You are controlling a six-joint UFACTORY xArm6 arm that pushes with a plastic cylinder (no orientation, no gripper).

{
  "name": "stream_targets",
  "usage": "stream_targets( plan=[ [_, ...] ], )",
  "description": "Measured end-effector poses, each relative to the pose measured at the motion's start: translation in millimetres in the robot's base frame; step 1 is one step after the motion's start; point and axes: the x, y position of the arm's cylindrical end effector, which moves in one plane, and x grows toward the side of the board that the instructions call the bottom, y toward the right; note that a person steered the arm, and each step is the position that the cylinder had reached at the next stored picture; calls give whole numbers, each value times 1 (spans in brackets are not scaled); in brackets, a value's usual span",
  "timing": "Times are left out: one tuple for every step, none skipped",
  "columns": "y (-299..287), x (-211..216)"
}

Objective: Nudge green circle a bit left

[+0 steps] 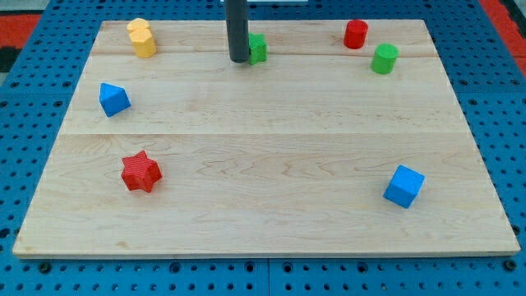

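The green circle is a short green cylinder near the view's top right, on the wooden board. My tip rests on the board at the top centre, well to the left of the green circle. The tip stands right beside another green block, which the rod partly hides, so I cannot make out its shape. A red cylinder sits just up and left of the green circle, a small gap apart from it.
A yellow block is at the top left. A blue wedge-shaped block is at the left. A red star is at the lower left. A blue cube is at the lower right. The board lies on a blue pegboard.
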Motion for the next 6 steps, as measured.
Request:
stream_targets(
  plan=[
    [1, -6],
    [1, 37],
    [40, 87],
    [146, 105],
    [242, 95],
    [319, 75]
  ],
)
